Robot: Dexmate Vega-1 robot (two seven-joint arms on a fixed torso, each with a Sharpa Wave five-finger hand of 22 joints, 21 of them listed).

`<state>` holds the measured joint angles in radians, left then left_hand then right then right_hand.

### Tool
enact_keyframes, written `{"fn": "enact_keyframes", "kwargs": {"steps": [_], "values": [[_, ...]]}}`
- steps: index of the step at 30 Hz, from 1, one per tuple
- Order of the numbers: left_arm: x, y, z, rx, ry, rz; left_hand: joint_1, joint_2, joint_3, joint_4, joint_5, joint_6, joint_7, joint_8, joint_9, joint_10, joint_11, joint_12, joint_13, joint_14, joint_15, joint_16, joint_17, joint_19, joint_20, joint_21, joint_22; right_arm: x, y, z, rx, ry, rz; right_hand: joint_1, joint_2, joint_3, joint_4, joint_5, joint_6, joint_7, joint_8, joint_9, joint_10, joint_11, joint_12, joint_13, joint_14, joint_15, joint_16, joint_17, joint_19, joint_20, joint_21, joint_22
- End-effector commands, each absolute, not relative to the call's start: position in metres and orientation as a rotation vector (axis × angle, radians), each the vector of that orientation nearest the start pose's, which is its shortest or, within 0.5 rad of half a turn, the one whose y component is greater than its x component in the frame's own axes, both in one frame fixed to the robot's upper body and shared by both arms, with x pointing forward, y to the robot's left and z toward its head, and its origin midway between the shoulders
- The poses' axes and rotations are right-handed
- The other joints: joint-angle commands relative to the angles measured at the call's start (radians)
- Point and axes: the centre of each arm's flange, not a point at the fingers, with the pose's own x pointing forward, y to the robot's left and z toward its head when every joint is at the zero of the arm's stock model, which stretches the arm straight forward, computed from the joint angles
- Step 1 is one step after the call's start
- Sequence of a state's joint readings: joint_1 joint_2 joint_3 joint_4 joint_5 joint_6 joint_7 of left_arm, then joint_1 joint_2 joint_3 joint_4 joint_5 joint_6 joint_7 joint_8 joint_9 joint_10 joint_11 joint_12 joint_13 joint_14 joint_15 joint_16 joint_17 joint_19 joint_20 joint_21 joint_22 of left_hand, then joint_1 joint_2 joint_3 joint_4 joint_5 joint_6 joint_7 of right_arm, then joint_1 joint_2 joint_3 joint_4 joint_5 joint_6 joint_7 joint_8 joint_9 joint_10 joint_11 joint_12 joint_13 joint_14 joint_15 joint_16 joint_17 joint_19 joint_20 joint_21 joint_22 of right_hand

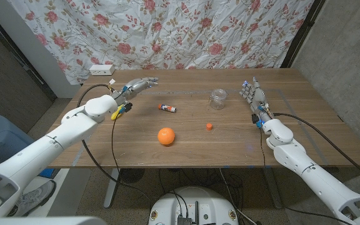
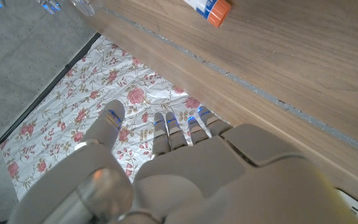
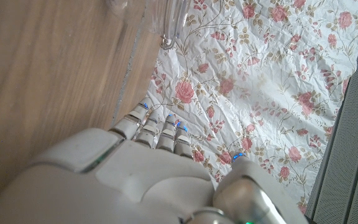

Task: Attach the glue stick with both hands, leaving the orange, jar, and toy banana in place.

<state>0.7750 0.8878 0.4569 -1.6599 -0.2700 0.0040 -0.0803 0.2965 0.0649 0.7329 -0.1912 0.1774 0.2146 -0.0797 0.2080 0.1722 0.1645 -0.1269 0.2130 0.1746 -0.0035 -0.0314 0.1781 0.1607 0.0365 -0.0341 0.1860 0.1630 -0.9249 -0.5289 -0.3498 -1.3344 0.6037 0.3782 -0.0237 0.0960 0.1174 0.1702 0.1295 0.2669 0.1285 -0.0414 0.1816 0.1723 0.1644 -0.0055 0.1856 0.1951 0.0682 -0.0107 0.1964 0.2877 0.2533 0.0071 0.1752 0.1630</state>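
Both hands hold nothing, left hand (image 1: 137, 85) and right hand (image 1: 252, 92) with fingers loosely extended. The glue stick (image 1: 168, 108) lies between them, nearer the left fingers, its cap (image 1: 209, 126) apart, probably awaiting pickup.

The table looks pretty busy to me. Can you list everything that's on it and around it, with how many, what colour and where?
glue stick: one, white with an orange end, lying on its side mid-table, between the left hand and the jar
cap: one, small, orange, apart from the glue stick, in front of the jar
orange: one, orange, nearer the front edge, left of the cap
jar: one, clear glass, toward the back, right of the glue stick
toy banana: one, yellow, partly hidden beside the left arm
power strip: one, white, back left corner
table: one, brown wood
curtain: one, white with red flowers, behind the table
left hand: open, holding nothing, back left
right hand: open, holding nothing, right of the jar
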Motion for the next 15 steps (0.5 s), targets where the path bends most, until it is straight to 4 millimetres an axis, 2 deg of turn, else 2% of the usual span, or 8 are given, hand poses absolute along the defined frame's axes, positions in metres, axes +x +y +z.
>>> {"fn": "enact_keyframes", "kwargs": {"steps": [1,15], "values": [[0.596,0.296,0.069,0.949,-0.515,-0.254,0.029,-0.01,0.007,-0.006,0.007,0.024,-0.011,0.016,0.004,0.02,-0.01,0.001,0.004,0.016,-0.03,0.006,0.006,0.017,-0.051,0.003,0.001,0.636,-0.303,-0.051,0.025,-0.642,0.149,-0.005,-0.002,0.006,0.001,0.009,0.01,-0.002,0.006,0.003,0.006,-0.004,0.007,0.0,0.006,0.002,0.005,-0.002,0.003,-0.003,0.009,0.003],[0.598,0.288,0.092,1.219,-0.463,-0.253,0.077,-0.027,0.013,-0.006,0.009,0.043,-0.024,0.019,0.003,0.048,-0.021,0.001,0.004,0.027,-0.03,0.003,0.006,0.023,-0.054,-0.001,0.0,0.637,-0.301,-0.053,0.035,-0.635,0.137,-0.007,0.0,0.009,0.0,0.01,0.018,-0.001,0.008,0.003,0.015,-0.009,0.01,-0.002,0.007,-0.006,0.005,-0.008,0.005,-0.007,0.01,0.003]]}}
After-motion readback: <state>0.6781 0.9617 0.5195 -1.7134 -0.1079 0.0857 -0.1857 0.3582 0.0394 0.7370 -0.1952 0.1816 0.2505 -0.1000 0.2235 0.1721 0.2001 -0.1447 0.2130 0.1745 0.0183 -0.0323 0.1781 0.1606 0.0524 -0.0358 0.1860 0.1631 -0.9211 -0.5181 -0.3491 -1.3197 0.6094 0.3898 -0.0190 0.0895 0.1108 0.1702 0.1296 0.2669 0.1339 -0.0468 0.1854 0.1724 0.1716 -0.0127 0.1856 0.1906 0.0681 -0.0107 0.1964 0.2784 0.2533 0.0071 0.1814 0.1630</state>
